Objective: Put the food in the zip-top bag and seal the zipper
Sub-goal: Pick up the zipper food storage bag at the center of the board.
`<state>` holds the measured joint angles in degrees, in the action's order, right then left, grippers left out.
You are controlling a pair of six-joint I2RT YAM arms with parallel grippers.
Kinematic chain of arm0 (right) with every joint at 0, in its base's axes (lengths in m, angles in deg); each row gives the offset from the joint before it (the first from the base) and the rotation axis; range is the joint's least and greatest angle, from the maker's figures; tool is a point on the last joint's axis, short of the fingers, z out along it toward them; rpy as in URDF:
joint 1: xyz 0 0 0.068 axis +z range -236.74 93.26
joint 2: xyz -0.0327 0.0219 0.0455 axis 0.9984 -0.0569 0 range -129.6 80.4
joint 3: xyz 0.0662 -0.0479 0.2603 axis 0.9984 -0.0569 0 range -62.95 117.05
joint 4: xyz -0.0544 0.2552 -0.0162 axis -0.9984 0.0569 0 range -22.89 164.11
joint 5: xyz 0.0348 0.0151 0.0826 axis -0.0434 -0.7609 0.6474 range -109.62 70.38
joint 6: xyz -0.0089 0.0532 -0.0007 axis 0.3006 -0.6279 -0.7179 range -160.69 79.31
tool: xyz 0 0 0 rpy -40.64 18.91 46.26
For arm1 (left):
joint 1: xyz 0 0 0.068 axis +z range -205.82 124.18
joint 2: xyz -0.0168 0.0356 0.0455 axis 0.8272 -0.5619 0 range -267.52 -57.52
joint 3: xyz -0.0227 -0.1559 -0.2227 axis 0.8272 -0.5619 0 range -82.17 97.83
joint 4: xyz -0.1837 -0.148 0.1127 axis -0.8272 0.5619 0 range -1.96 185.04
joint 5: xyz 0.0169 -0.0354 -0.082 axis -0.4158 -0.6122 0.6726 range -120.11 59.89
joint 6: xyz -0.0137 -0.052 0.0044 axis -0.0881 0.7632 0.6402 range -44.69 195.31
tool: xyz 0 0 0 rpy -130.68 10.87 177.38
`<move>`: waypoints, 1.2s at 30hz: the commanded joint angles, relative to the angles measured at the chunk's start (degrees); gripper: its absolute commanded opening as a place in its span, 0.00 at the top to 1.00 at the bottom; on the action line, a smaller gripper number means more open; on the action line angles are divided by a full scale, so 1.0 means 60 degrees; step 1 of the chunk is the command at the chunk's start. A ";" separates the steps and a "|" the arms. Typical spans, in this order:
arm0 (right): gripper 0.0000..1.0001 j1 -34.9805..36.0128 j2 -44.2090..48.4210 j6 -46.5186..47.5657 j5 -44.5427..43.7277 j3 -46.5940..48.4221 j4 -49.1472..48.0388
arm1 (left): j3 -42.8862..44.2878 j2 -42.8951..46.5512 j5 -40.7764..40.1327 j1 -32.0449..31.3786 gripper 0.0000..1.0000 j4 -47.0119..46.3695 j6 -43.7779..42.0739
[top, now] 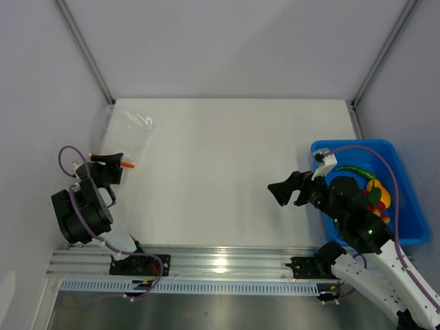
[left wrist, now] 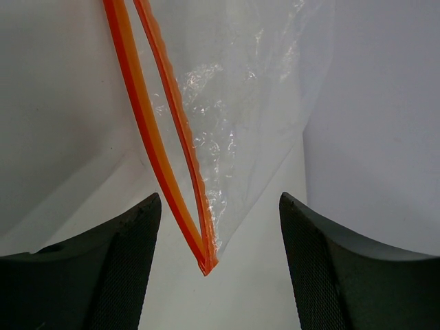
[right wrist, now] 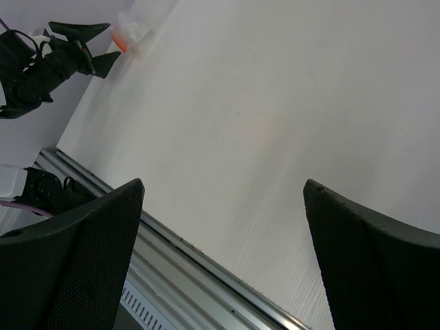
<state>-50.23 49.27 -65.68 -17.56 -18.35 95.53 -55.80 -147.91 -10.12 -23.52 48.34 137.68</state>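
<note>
A: What is lying furthest left?

B: The bag (top: pixel 130 129) is lying at the back-left corner of the bench (top: pixel 220 158), clear and crinkled. Its zipper (left wrist: pixel 152 151) is pointing toward the left arm (top: pixel 81 213).

A: How are the left jaws standing?

B: They are standing spread, one on each side of the zipper's near end. In the wrist view the two orange strips are running down to a joined tip between the jaws and are touching neither. Higher up the strips are parting a little.

A: And further right?

B: The right jaws are hovering over the white bench, right of centre. They are spread wide and gripping nothing.

A: Where is the food sitting?

B: It is lying in the blue bin (top: pixel 412 220) at the bench's right edge, well apart from the bag. The green pepper (top: pixel 355 169) is lying toward the bin's back, with the yellow pepper (top: pixel 382 190) just beside it. The tomatoes (top: pixel 375 203) are showing as red patches, partly hidden behind the right arm (top: pixel 357 223).
</note>
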 commanded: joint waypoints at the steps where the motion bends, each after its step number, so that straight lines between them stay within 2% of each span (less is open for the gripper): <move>1: 0.01 -0.0050 0.0077 -0.0082 0.0139 0.0037 -0.0328 | 0.0424 -0.0256 -0.0050 0.0126 0.28 -0.0545 -0.0215; 5: 0.01 -0.0050 0.0121 -0.0097 0.0110 0.0081 -0.0226 | 0.0861 -0.0944 0.0067 0.0125 0.30 -0.0999 0.0049; 13: 0.01 -0.0036 -0.0113 -0.0111 -0.0008 0.0067 -0.0430 | 0.1816 -0.1589 0.0067 0.0111 0.32 -0.0604 -0.0112; 19: 0.01 -0.0036 -0.0348 -0.0200 0.0037 0.0023 -0.0621 | 0.2563 -0.2146 0.0316 -0.0006 0.41 -0.0341 -0.0170; 21: 0.01 -0.0036 -0.0377 -0.0214 0.0007 0.0067 -0.0650 | 0.2694 -0.2220 0.0374 -0.0065 0.49 -0.0326 -0.0141; 22: 0.01 -0.0036 -0.0392 -0.0214 -0.0022 0.0081 -0.0636 | 0.2724 -0.2249 0.0462 -0.0079 0.60 -0.0225 -0.0155; 24: 0.01 -0.0021 -0.0436 -0.0258 -0.0066 0.0081 -0.0651 | 0.2855 -0.2323 0.0506 -0.0080 0.72 -0.0136 -0.0170; 25: 0.01 -0.0035 -0.0436 -0.0316 -0.0109 0.0067 -0.0665 | 0.2870 -0.2337 0.0594 -0.0080 0.83 -0.0078 -0.0214; 27: 0.00 -0.0036 -0.0509 -0.0390 -0.0168 0.0067 -0.0665 | 0.3104 -0.2352 0.0696 -0.0080 0.99 0.0244 -0.0258; 32: 0.01 -0.0021 -0.1035 -0.0551 -0.0987 0.0271 -0.0169 | 0.3032 -0.1739 0.0887 -0.0196 0.99 0.1122 -0.0419; 35: 0.01 0.0037 -0.2000 -0.0537 -0.1120 0.0883 0.0270 | 0.2841 -0.0656 0.0858 -0.0547 0.99 0.2088 -0.0682; 36: 0.02 0.0183 -0.2540 -0.0537 -0.1164 0.1090 0.0388 | 0.2827 0.0014 0.0757 -0.0896 1.00 0.2917 -0.0842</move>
<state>-50.09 39.15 -68.20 -21.67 -16.63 96.08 -39.21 -157.35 -6.82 -25.29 58.96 136.06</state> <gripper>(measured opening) 0.990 0.006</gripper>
